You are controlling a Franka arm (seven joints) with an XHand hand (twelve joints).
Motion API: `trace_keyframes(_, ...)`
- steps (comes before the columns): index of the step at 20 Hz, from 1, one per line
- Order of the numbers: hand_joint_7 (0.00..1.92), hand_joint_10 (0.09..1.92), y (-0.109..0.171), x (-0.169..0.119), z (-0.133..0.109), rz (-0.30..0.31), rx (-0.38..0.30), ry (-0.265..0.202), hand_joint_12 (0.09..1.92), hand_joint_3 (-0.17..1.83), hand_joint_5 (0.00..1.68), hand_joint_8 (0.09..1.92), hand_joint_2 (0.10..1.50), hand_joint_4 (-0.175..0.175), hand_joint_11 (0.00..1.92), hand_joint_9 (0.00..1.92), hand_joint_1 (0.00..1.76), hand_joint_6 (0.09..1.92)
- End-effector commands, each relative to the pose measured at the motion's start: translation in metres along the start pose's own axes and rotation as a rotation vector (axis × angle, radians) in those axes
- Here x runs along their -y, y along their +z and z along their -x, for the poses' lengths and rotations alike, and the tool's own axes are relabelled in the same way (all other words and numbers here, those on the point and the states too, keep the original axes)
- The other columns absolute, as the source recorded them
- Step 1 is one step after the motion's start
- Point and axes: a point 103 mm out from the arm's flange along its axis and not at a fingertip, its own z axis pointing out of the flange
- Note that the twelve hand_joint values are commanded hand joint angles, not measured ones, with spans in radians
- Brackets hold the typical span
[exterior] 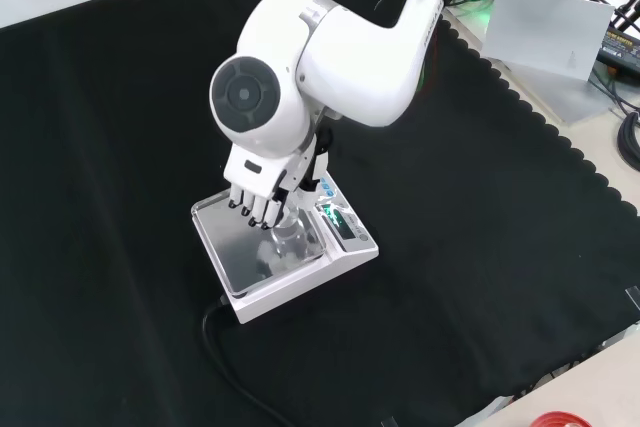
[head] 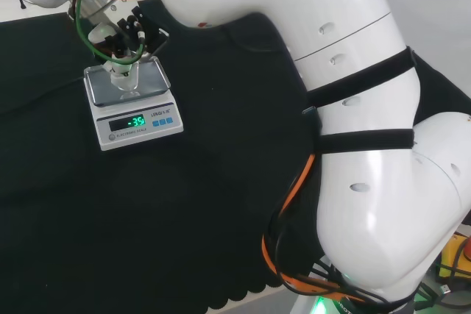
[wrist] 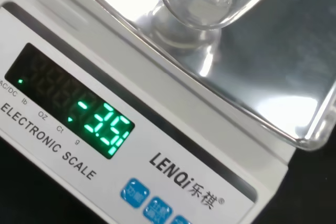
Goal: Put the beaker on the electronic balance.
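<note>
Your hand hangs over the balance with its fingers pointing down and curled round the top of a small clear beaker, so it is holding the beaker from above, near the rim. Moving left to right in the front view: first black cloth, then the balance's steel weighing pan, then the beaker toward the pan's right side, then the balance's lit display panel at the right edge. In the wrist view the beaker's base sits very close over the shiny pan; whether it rests on the metal or hovers just above it cannot be told. In the head view the beaker is over the pan under the hand. Judging by its look, the beaker is light, rigid, thin-walled and smooth, so it could slip or crack; it appears empty. Grip it round the upper wall, not the lip, and release it upright
</note>
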Motion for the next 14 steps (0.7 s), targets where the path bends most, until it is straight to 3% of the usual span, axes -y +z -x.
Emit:
trace_keyframes(1,0.71,0.78,0.003,-0.012,-0.007,-0.031,0.034,-0.015,1.18,0.01,0.82,0.81,1.20,-0.158,0.77,0.94,1.11,1.25)
trace_keyframes(3,0.71,0.78,0.003,-0.015,-0.007,-0.038,0.047,-0.015,1.18,0.01,0.82,0.81,1.20,-0.159,0.77,0.94,1.11,1.25)
trace_keyframes(4,0.71,0.78,0.004,-0.017,-0.005,-0.005,0.015,-0.096,1.18,0.01,0.82,0.81,1.20,-0.159,0.77,0.94,1.11,1.25)
trace_keyframes(5,0.71,0.78,0.004,-0.019,-0.003,-0.001,0.023,-0.105,1.18,0.01,0.82,0.81,1.20,-0.159,0.77,0.94,1.11,1.25)
trace_keyframes(9,0.72,0.78,0.006,-0.022,0.002,-0.031,0.069,-0.055,1.18,0.01,0.82,0.82,1.20,-0.159,0.77,0.94,1.11,1.25)
trace_keyframes(10,0.72,0.78,0.005,-0.023,-0.001,-0.044,0.063,-0.022,1.18,0.01,0.82,0.82,1.20,-0.160,0.77,0.94,1.11,1.25)
trace_keyframes(14,0.72,0.78,0.004,-0.024,-0.003,-0.047,0.043,-0.018,1.18,0.01,0.82,0.82,1.20,-0.160,0.77,0.94,1.11,1.25)
